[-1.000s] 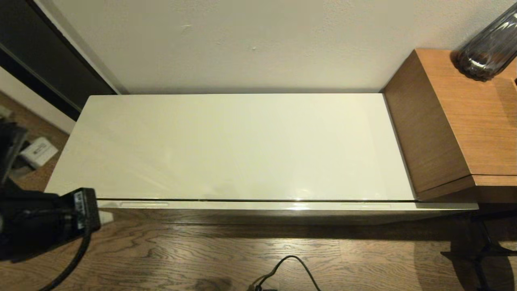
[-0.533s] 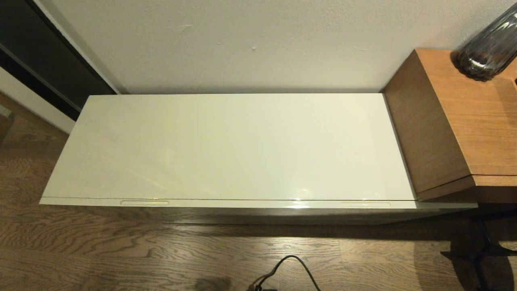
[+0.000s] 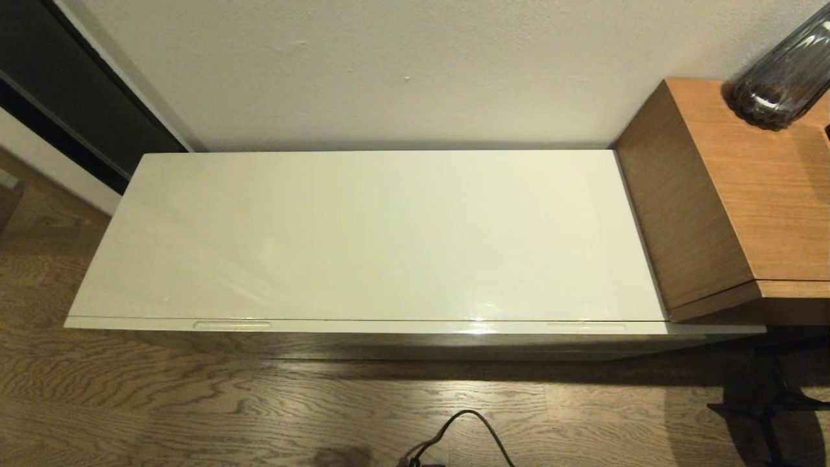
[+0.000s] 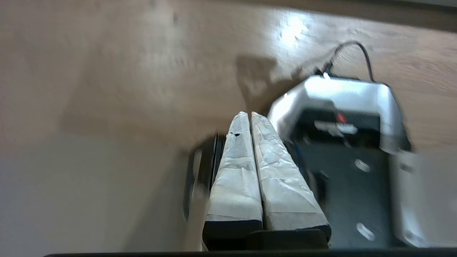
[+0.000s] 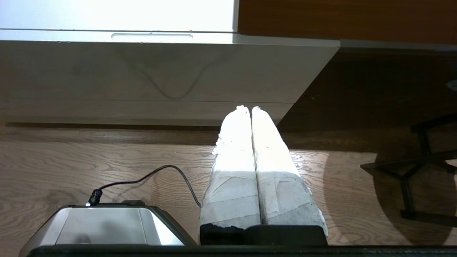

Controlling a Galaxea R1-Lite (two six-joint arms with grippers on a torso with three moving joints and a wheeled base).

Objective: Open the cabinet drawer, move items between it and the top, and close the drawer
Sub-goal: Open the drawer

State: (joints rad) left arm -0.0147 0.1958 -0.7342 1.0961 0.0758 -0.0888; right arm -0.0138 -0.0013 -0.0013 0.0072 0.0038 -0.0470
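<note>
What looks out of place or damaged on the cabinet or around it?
Nothing stands out. The cabinet drawer sits shut and flush under the top, which is bare, without marks or spills. A black cable lies loose on the wooden floor in front, and it is not tangled.

Likely home living room: wood-plank floor (image 3: pixel 194 402) across bottom, glossy white low cabinet (image 3: pixel 376 233) mid-frame against plain wall (image 3: pixel 415 65), wooden unit (image 3: pixel 726 194) and dark glass vase (image 3: pixel 784 71) upper right.
</note>
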